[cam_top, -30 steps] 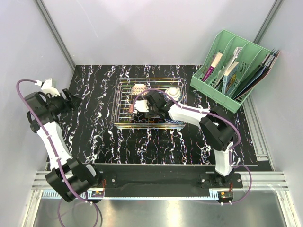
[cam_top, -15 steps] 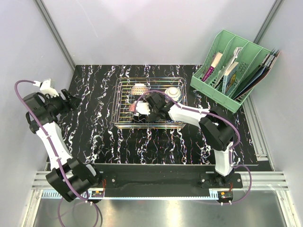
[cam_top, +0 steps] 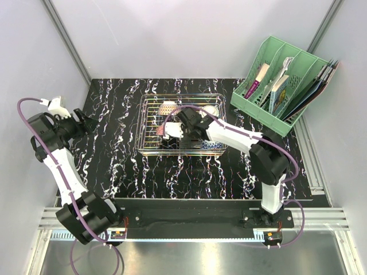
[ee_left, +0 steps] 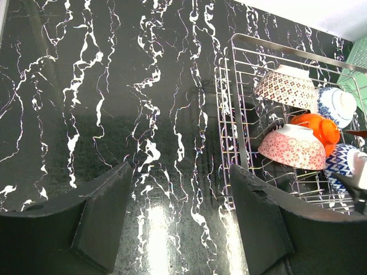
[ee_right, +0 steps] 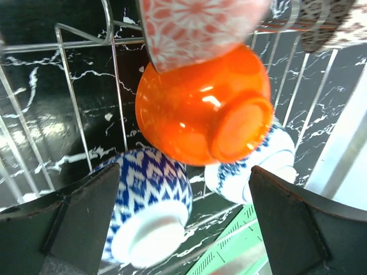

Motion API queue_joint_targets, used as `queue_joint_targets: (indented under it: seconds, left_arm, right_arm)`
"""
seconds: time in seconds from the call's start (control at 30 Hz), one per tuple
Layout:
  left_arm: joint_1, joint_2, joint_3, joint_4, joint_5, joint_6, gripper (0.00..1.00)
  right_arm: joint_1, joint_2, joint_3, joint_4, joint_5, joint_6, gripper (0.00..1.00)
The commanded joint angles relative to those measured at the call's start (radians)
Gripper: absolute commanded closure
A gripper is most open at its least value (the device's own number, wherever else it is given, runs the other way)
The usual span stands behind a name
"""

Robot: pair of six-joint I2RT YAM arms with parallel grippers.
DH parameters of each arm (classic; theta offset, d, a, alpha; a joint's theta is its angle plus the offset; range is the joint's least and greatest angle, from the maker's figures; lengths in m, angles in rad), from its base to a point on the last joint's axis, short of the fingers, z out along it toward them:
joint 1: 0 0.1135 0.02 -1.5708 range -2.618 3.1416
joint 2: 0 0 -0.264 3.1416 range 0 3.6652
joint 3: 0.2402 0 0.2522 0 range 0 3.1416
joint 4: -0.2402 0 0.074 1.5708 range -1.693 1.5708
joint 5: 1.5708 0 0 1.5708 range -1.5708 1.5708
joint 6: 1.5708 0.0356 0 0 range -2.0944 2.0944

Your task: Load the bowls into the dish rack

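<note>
On the near left nothing is being changed: the left gripper (ee_left: 180, 169) is being held where it was a second ago, jaws spread and empty above the black marbled table (ee_left: 114, 86), to the left of the dish rack (ee_left: 237, 109). Farther in, the right gripper (ee_right: 184, 167) is being held over the rack with its jaws spread wider than a second ago and nothing between them (no bowl is being touched in its wrist view). Its wrist is now being carried slightly farther back, so the far-right bowl is being partly hidden in the top view. Two grippers, one rack and five bowls are being counted, and every bowl is being kept inside the rack, tipped over with its foot showing. In the rack's nearer part, a pink-red flower-patterned bowl (ee_left: 292, 146) is being seen on the left and a blue-and-white zigzag bowl (ee_left: 344, 160) on the right. Between them, in the middle, a plain glossy orange-red bowl (ee_right: 200, 109) is being pressed by the pink one. At the far side, a darker red lattice-patterned bowl (ee_left: 285, 86) is being seen on the left and a blue-and-white floral bowl (ee_left: 335, 104) on the right. The rack itself is being shown as a silver wire basket with low sides. Beyond it, at the far right, a green file organiser (cam_top: 258, 116) is being left as before.
</note>
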Motion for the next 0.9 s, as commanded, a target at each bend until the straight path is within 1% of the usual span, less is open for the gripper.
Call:
queue_joint_targets:
  seconds: [0.0, 0.17, 0.33, 0.47, 0.5, 0.6, 0.77, 0.87]
  left_arm:
    - [0.006, -0.026, 0.019, 0.019, 0.041, 0.007, 0.28]
    - [0.011, -0.035, 0.014, 0.019, 0.039, 0.012, 0.28]
    - [0.013, -0.032, 0.007, 0.019, 0.047, 0.010, 0.28]
    - [0.013, -0.035, -0.007, 0.020, 0.050, 0.016, 0.28]
    - [0.013, -0.038, -0.009, 0.019, 0.050, 0.018, 0.28]
    - [0.017, -0.043, -0.013, 0.017, 0.047, 0.027, 0.28]
    - [0.022, -0.044, -0.016, 0.015, 0.048, 0.033, 0.28]
    - [0.020, -0.046, -0.021, 0.015, 0.048, 0.042, 0.27]
  right_arm:
    - [-0.002, -0.080, 0.076, -0.096, -0.040, 0.027, 0.00]
    - [-0.007, -0.088, 0.113, -0.076, -0.025, 0.052, 0.00]
    - [-0.022, -0.068, 0.055, 0.060, 0.012, 0.050, 0.00]
    - [-0.036, -0.008, 0.053, 0.117, 0.030, 0.063, 0.00]
    - [-0.037, -0.002, 0.049, 0.167, 0.044, 0.060, 0.00]
    - [-0.044, 0.023, 0.046, 0.226, 0.070, 0.052, 0.00]
    - [-0.045, 0.056, 0.069, 0.253, 0.101, 0.060, 0.00]
    - [-0.045, 0.043, 0.067, 0.260, 0.124, 0.075, 0.00]
